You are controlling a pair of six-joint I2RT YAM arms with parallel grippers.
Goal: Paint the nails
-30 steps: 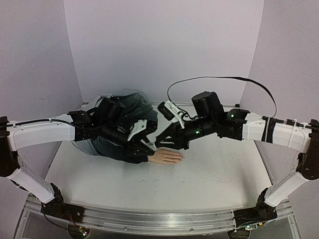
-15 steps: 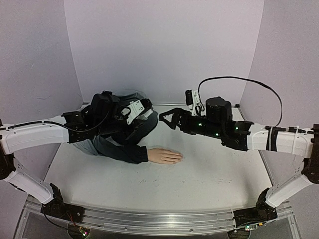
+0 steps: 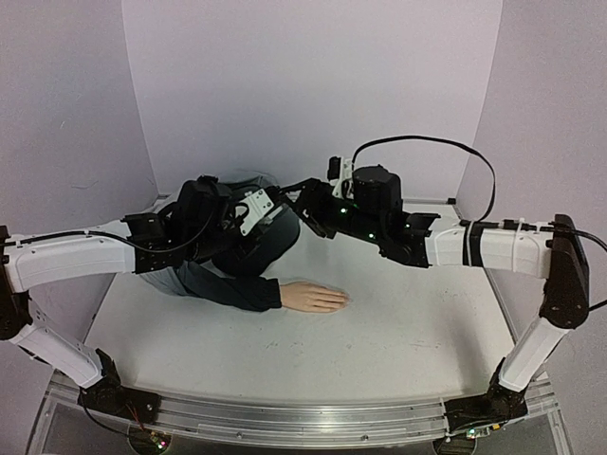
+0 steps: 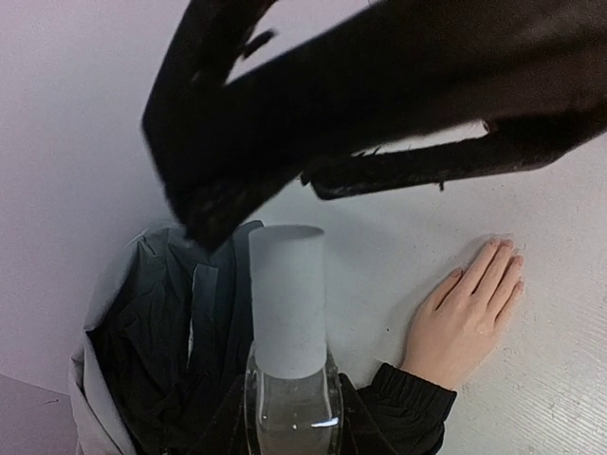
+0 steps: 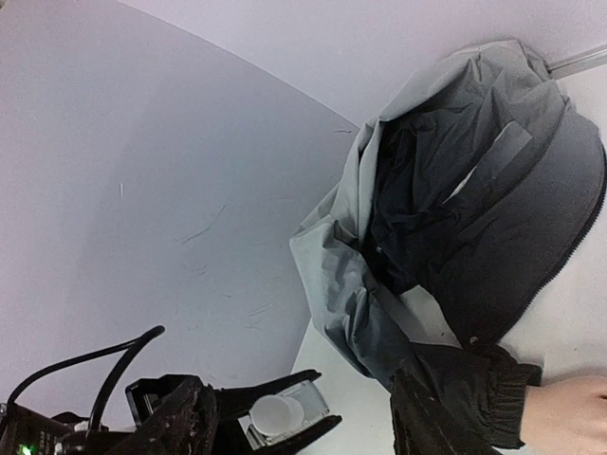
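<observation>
The pale mannequin hand (image 3: pixel 315 298) lies flat on the table, its dark jacket sleeve (image 3: pixel 232 284) running back to the left. Its nails (image 4: pixel 503 245) show faintly at the fingertips in the left wrist view. My left gripper (image 3: pixel 258 205) is raised over the jacket, shut on a small clear bottle (image 4: pixel 294 408) with a white cap (image 4: pixel 286 299). My right gripper (image 3: pixel 296 196) hovers just right of that bottle, open and holding nothing. In the right wrist view the capped bottle (image 5: pixel 281 415) sits ahead, between my right gripper's (image 5: pixel 308 428) spread fingers (image 5: pixel 180 422).
The crumpled navy-and-grey jacket (image 3: pixel 242 232) is heaped at the back left against the wall. Pale walls close in the back and both sides. A black cable (image 3: pixel 427 142) loops above the right arm. The white table (image 3: pixel 398 332) extends in front of the hand.
Both grippers have lifted away from the mannequin hand. The left raised the bottle over the jacket; the right opened, swung up and left, and now faces the bottle's cap.
</observation>
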